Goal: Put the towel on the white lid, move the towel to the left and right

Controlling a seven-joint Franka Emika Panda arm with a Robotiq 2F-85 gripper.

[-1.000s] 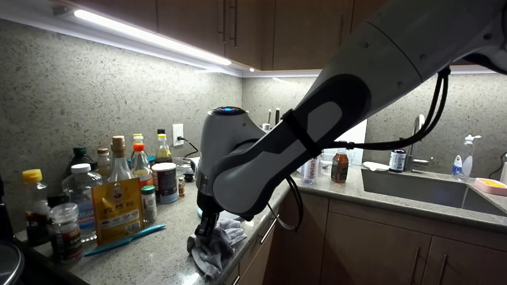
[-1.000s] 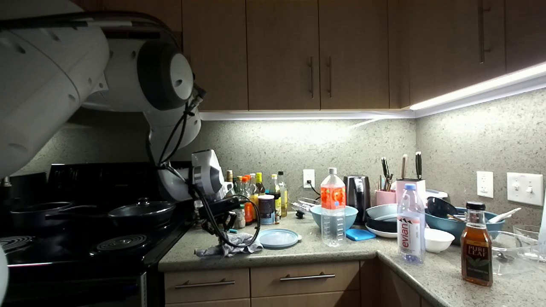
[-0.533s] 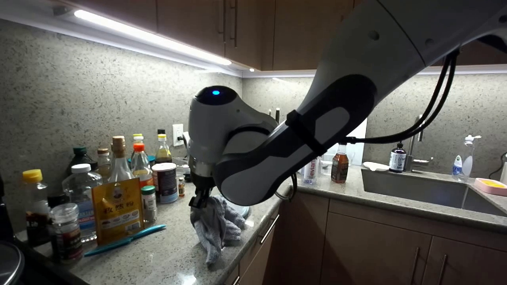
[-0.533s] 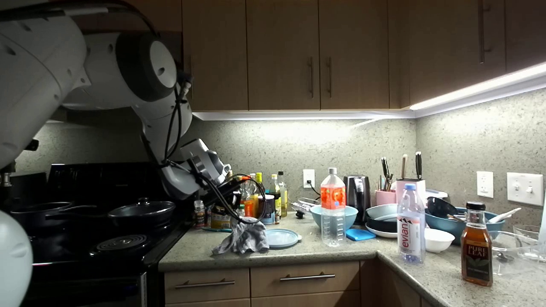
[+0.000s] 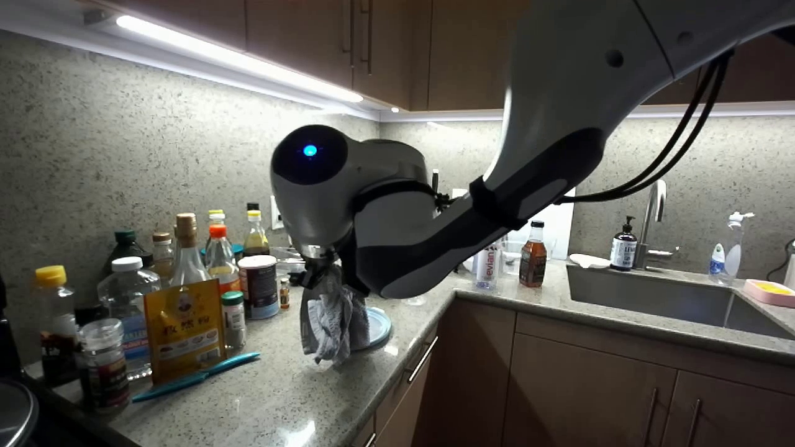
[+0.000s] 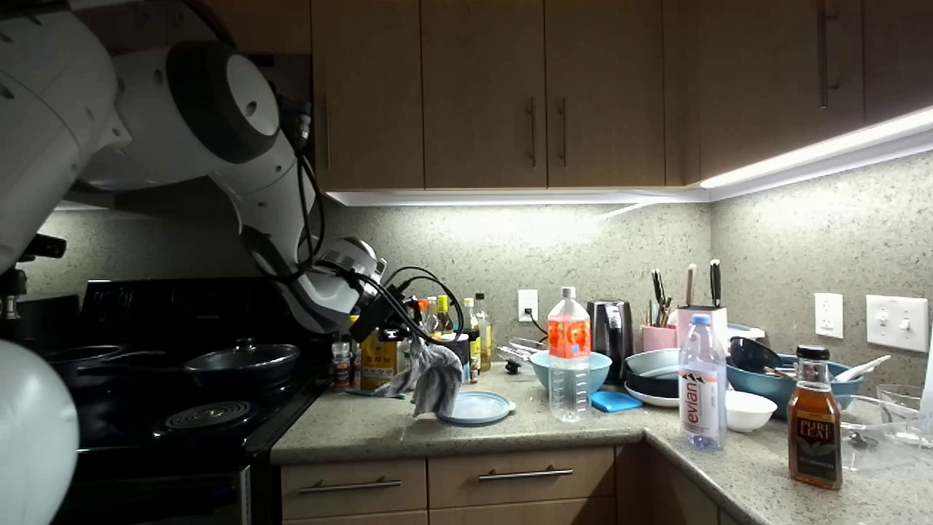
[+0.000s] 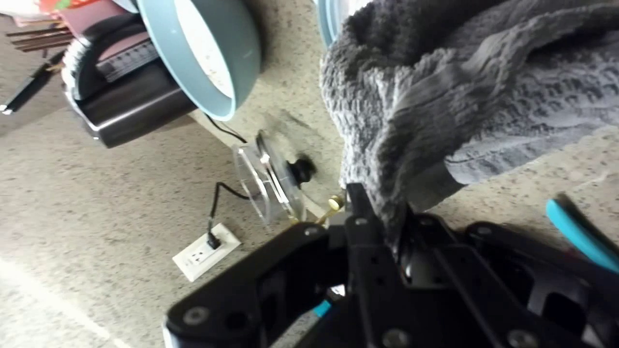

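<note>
Pincer [image 7: 387, 208] clamped on the grey towel [image 7: 445, 106], one bunched fold pinched in the wrist view; the rest hangs below in loose folds. In both exterior views the towel partly hides the pale blue lid [image 6: 481, 408], which lies flat on the speckled surface [image 6: 342, 434]. Whether the lower hem touches lid or surface: hard to judge from these angles. In an exterior view: yellow pouch [image 5: 184, 332] upright in front of bottles [image 5: 188, 261], turquoise knife-shaped piece [image 5: 192, 379] lying just before it. Also in an exterior view: clear bottle with red label [image 6: 569, 343] standing before a light blue bowl [image 6: 600, 370].
</note>
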